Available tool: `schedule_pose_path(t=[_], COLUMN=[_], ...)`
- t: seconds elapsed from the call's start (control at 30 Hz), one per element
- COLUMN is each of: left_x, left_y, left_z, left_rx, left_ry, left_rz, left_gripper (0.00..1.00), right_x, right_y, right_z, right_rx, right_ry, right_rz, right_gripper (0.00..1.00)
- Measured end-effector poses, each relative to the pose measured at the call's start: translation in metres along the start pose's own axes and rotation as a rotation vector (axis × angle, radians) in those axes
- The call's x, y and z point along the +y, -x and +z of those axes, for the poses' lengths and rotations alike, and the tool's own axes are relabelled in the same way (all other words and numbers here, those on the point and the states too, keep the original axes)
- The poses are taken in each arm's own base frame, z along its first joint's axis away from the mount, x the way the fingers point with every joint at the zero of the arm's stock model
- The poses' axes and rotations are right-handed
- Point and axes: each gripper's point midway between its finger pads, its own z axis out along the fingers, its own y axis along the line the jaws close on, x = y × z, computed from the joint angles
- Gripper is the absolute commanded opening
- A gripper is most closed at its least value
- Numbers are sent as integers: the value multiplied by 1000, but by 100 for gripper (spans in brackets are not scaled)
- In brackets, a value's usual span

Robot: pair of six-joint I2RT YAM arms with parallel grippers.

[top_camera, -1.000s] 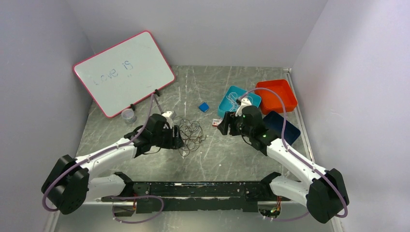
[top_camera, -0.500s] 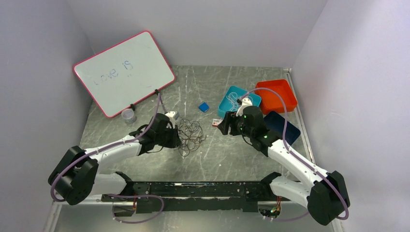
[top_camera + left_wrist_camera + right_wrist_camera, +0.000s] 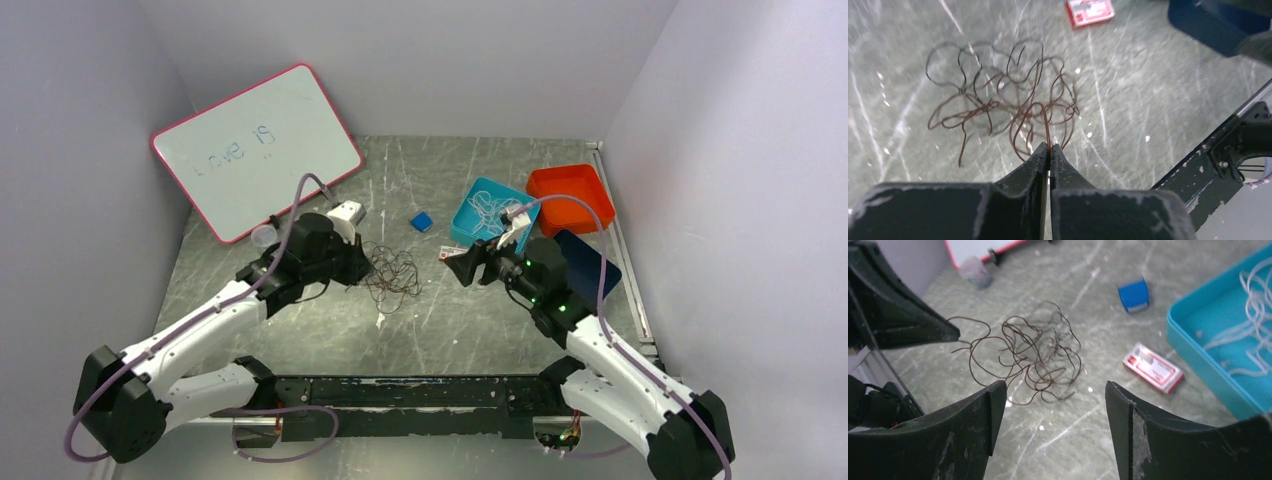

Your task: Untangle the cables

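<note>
At the bottom of the left wrist view, our left gripper [image 3: 1049, 150] is pinched shut on one brown strand of the cables [image 3: 1013, 102]. The strand rises from the tangle's near edge into the fingertips. The tangle lies on the table [image 3: 1128, 100] in mid frame, dark and brown loops crossing, with none pulled free. In the top view it sits at centre, between the two grippers and right against the left one. Our right gripper [image 3: 1055, 390] hangs to the right of the tangle and apart from it, fingers spread wide and holding nothing.

We judge this to be the first pull: one strand is gripped and the rest is not yet anchored. Next we need the right gripper down on a different loop and closed. Then we draw the two apart slowly, so the knot loosens rather than tightens.

Beyond the tangle lie a red box [image 3: 1152, 367], a teal tray [image 3: 1193, 315] and, upper left in the top view, the whiteboard [image 3: 255, 150].
</note>
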Motion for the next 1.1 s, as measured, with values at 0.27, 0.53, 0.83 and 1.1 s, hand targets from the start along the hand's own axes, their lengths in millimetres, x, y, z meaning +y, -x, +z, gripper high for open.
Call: schedule_pose_path(t=[0.27,0.53,0.83,1.1], left_x=[-27,-52,-72,-79], left_y=[60,96,119,118], left_z=[-38,-73,-95,-98], left_rx=[-108,-204,-267,-263], left_ry=[-53,-132,-201,-238], left_rz=[126,205,247,254], left_gripper=[8,7,7,7], right_x=[44,104,164,177], right_y=[44,56,71,61], right_z=[-8,8,34,62], right_rx=[-294,-389,-469,-463], right_ry=[255,454,570,549], right_rz=[-167,-369,-434,-423], right_gripper=[75,77,79,79])
